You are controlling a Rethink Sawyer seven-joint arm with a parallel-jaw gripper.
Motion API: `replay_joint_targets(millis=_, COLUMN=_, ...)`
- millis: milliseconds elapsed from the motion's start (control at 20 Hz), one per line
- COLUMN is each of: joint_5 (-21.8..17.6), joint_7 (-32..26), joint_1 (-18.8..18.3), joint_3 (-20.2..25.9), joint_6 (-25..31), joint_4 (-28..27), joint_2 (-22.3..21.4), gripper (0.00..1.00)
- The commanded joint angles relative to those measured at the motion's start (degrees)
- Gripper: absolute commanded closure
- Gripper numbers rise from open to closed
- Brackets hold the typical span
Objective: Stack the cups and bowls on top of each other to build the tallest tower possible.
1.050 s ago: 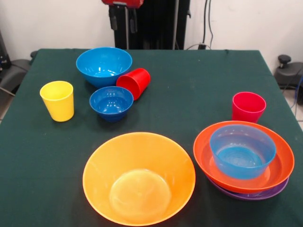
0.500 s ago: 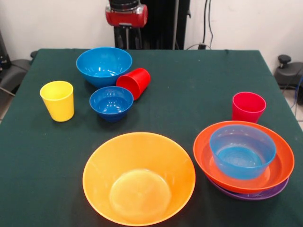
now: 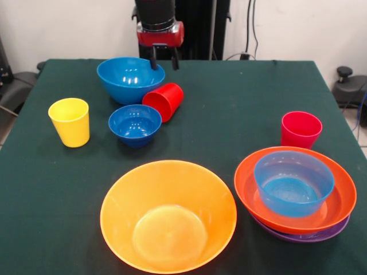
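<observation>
1. Yellow cup [image 3: 69, 121] stands upright at left; leave it.
2. Large blue bowl [image 3: 131, 79], upper left: gripper [image 3: 164, 60] straddles its right rim, fingers parted wide, holding nothing that you can confirm.
3. Red cup [image 3: 164, 101] lies tipped against that bowl; lift straight so it doesn't roll.
4. Tower [image 3: 295, 193] sits lower right; pinkish-red cup [image 3: 300, 129] stands just behind it, so approach clear of it.

No text, label, brand, number or sign can be read anywhere: the cups, the bowls and the dark green table cloth [image 3: 229, 103] are all plain and unmarked.
</observation>
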Motion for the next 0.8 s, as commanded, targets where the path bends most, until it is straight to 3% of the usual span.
replay_joint_targets(millis=50, joint_5=-5.67, joint_7=0.4, joint_1=-0.44, joint_3=-0.39, joint_6=-3.8, joint_4=-5.68, joint_2=3.5, gripper=0.0)
replay_joint_targets(millis=350, joint_5=-7.07, joint_7=-0.09, joint_1=-1.34, joint_3=-0.25, joint_6=-2.44, joint_4=-6.41, joint_2=2.06, gripper=0.0)
replay_joint_targets(millis=800, joint_5=-5.09, joint_7=-1.72, joint_1=-1.02, joint_3=3.08, joint_6=2.24, joint_4=-9.36, joint_2=-2.32, gripper=0.0)
